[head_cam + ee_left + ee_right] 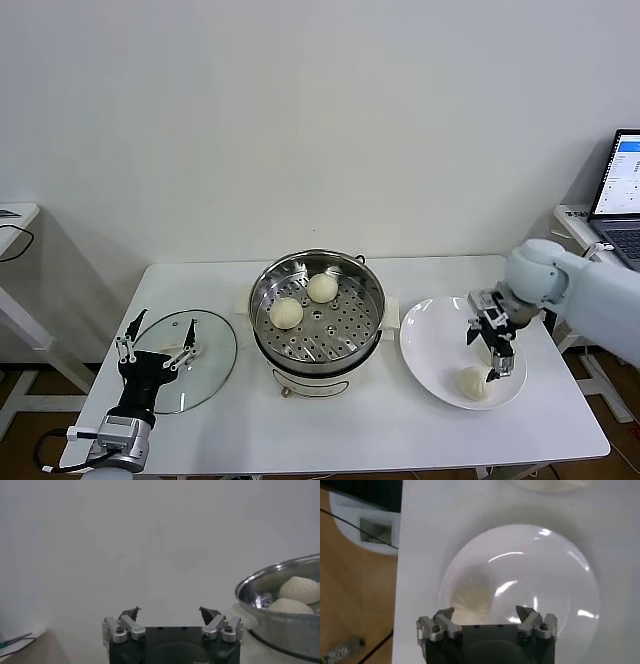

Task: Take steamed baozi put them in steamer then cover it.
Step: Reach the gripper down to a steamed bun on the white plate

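Head view, left to right. Left gripper (158, 340) is seen parked over the glass lid (205, 375) at the table's (330, 420) left end, fingers spread, nothing held. Steamer (318, 308) sits mid-table; two baozi (286, 313) (322, 288) are already on its perforated tray. On the right, a white plate (430, 350) carries one baozi (472, 383) near its front rim. Right gripper (493, 347) is poised just above that bun, jaws released and empty (a fourth bun cannot be made out). Risks judged: a soft bun could be squashed or torn if closed on too hard; it could be nudged off the plate's shallow edge by an off-centre descent; the lid is still off.
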`<control>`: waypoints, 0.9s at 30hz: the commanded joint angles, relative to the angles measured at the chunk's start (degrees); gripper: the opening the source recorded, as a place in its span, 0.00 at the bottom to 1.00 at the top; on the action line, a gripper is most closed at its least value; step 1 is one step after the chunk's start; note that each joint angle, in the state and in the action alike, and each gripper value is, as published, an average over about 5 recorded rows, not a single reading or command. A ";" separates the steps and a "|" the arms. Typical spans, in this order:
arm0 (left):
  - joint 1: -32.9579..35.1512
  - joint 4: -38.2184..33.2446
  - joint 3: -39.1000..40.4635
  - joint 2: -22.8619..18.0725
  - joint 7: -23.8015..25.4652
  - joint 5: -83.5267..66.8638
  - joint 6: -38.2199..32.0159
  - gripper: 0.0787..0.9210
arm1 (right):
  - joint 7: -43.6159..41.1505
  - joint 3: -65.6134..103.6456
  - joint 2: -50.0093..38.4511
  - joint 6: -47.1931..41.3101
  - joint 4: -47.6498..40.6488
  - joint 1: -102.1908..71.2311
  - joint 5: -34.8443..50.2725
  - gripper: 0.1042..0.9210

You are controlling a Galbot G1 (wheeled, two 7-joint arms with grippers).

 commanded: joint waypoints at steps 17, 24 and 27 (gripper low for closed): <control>-0.45 0.83 0.05 0.14 0.01 0.07 0.04 0.88 | 1.90 7.43 3.68 1.13 -6.05 -10.95 -6.08 0.88; -0.63 1.06 0.07 0.09 0.01 0.07 0.07 0.88 | 1.60 7.48 4.42 1.22 -6.73 -11.23 -6.49 0.88; -0.69 1.18 0.07 0.06 0.01 0.08 0.05 0.88 | 1.55 7.68 4.73 1.28 -6.96 -11.47 -6.65 0.88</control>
